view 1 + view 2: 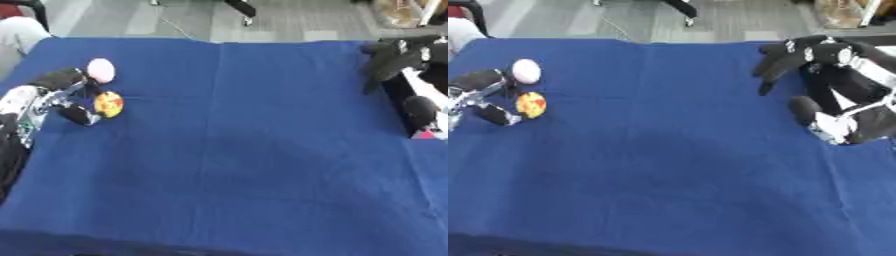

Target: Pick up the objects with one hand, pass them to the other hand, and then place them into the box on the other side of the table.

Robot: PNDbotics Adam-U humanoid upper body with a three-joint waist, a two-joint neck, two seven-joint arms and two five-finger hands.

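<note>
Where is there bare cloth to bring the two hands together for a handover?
The whole middle of the blue cloth is bare, from the near edge to the far edge. It is crowded only at the left edge, where the left hand sits beside the pink ball and yellow ball, and at the right edge, around the right hand.

I see a table under a blue cloth (236, 150); a pale pink ball (101, 70) and a yellow-red ball (108, 104) lie beside the left hand (61, 97).
</note>
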